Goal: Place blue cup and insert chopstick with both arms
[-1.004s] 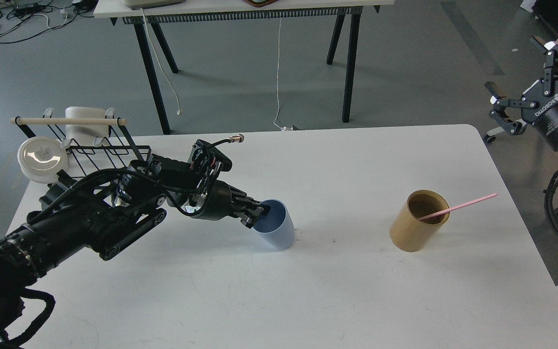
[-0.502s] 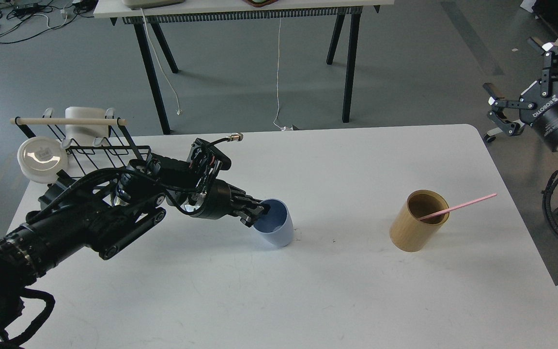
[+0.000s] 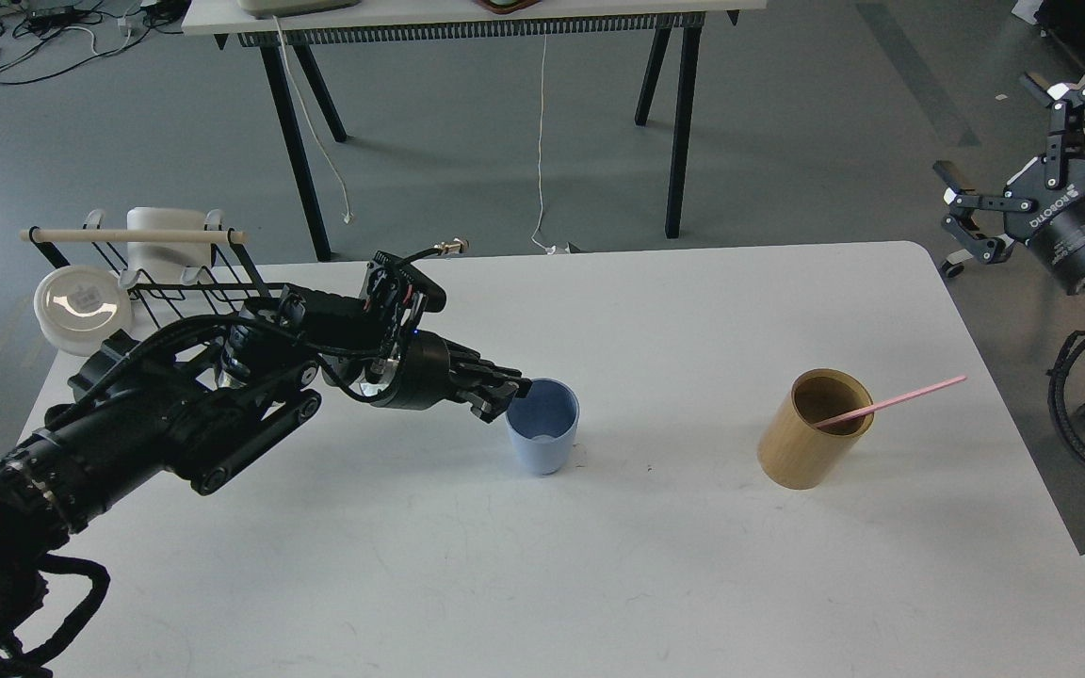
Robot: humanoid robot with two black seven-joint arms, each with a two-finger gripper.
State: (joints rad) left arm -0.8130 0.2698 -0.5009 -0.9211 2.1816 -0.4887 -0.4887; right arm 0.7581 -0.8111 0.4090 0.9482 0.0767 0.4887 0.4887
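Observation:
The blue cup [image 3: 542, 441] stands upright on the white table [image 3: 599, 584], left of centre. My left gripper [image 3: 508, 397] is at the cup's upper left rim, its fingers letting go of the rim. A pink chopstick [image 3: 893, 399] leans in the tan wooden holder [image 3: 811, 443] on the table's right side, its upper end pointing right. My right gripper [image 3: 990, 137] is open and empty, held high beyond the table's right edge, far from both the holder and the cup.
A black wire rack [image 3: 185, 282] with a wooden rod [image 3: 133, 235] stands at the back left, with two white mugs. A second table [image 3: 467, 19] stands behind.
The left gripper has tipped the blue cup from leaning to upright and shifted slightly right and up. The right gripper has barely moved.

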